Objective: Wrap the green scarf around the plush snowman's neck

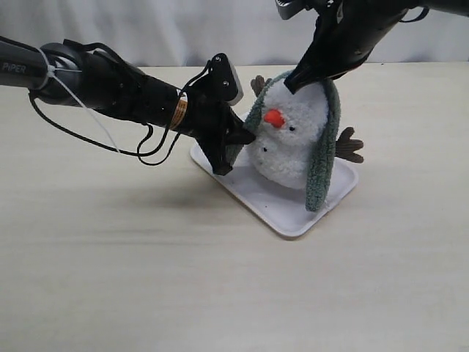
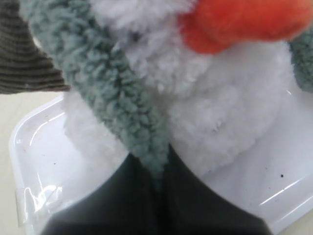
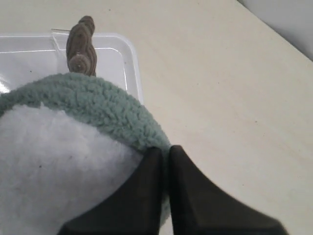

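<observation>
The plush snowman [image 1: 289, 143] stands on a white tray [image 1: 293, 220], orange nose [image 1: 274, 117] facing the camera. The green scarf [image 1: 322, 158] lies over its head rather than its neck, one end hanging down its right side, the other down its left [image 1: 254, 117]. My left gripper [image 1: 236, 143] is shut on the left end; the strip [image 2: 110, 93] runs into the pinched jaws [image 2: 159, 169] beside the white body [image 2: 220, 112]. My right gripper [image 1: 297, 82] is at the top of the head, shut [image 3: 166, 152] on the scarf's edge [image 3: 98, 105] above the plush [image 3: 54, 171].
Brown twig arms stick out behind the snowman on both sides [image 1: 349, 144] [image 1: 258, 85]. The tray's rim [image 3: 132, 54] lies close under the left gripper. Light wooden tabletop [image 1: 110, 279] surrounds the tray; a grey backdrop [image 1: 183, 29] runs along the far edge.
</observation>
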Controlling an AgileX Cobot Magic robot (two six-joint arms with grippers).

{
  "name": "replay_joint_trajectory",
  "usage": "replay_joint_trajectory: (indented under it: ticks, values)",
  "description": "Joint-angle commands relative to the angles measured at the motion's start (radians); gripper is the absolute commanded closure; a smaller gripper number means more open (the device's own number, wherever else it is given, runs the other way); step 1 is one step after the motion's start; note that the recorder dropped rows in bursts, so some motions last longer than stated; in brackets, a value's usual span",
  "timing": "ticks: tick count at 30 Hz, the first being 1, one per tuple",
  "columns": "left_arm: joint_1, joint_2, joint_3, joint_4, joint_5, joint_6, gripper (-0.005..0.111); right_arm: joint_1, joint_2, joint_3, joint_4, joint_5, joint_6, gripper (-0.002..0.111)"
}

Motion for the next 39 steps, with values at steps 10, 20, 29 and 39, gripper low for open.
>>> replay_joint_trajectory:
  ticks: [10,20,29,39]
  values:
    - [-0.004,-0.03,-0.007,0.001,-0.002,0.035,0.048,-0.003,0.046,-0.002,-0.093,-0.024,0.067,0.104]
    - [-0.002,-0.139,-0.007,0.001,-0.134,0.011,0.048,-0.005,0.075,-0.002,-0.138,-0.004,0.093,0.104]
    - [0.088,-0.145,-0.007,0.001,-0.096,-0.096,0.049,-0.005,0.075,-0.002,-0.095,-0.006,0.093,0.104]
    - [0.074,-0.093,-0.007,0.001,-0.094,-0.061,0.049,-0.005,0.08,0.051,-0.091,0.029,0.074,0.104]
